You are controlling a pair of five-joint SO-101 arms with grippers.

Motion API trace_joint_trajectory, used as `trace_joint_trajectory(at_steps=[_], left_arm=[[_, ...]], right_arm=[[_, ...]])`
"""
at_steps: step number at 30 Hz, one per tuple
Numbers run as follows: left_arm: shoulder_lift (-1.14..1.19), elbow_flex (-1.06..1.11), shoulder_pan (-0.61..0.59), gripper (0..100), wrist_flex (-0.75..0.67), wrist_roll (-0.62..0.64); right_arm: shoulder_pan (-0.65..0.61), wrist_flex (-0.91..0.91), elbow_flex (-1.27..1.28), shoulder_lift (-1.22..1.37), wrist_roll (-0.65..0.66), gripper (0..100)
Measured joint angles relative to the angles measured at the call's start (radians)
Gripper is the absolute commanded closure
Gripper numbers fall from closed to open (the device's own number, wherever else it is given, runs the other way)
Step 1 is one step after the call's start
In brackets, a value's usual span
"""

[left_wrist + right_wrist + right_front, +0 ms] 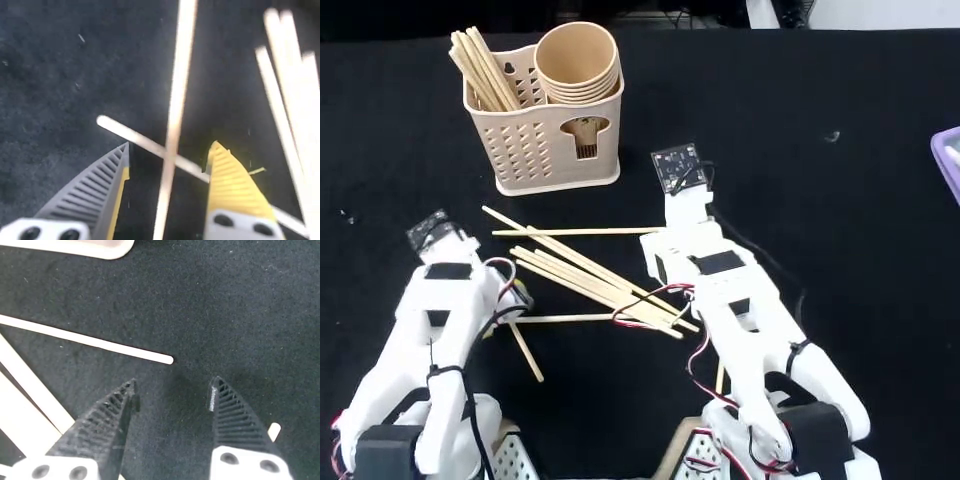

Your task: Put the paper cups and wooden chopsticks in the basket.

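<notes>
Called for lowering the left arm's fingers (230,185), spread wide astride two crossed chopsticks (170,152), then closing on just one near its middle, lest the other drag along. Held the right arm's fingers (235,420) spread too, above bare desk (240,300) just beside a single chopstick (100,342). Looked pale, thin and straight: loose sticks (590,275) fanned at frame centre; in the basket (545,150), upper left, stacked paper cups (578,60) plus a bundle.

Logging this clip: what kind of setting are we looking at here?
Probably a robotics test bench, not a kitchen: a table draped in black cloth, the left arm and right arm fixed at its near edge, and a basket with paper cups, loose chopsticks beside it.
</notes>
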Motion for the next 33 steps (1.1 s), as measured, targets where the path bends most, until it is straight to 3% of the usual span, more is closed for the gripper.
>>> trace_joint_trajectory(at_steps=[24, 30, 33], left_arm=[[0.0, 0.014, -0.034, 76, -0.011, -0.003], [-0.002, 0.014, -0.034, 93, -0.018, 0.011], [-0.003, 0.012, -0.034, 94, -0.023, 0.017]], right_arm=[[0.0, 0.0, 0.0, 0.0, 0.0, 76.9], [0.0, 0.0, 0.0, 0.0, 0.0, 76.9], [0.0, 0.0, 0.0, 0.0, 0.0, 76.9]])
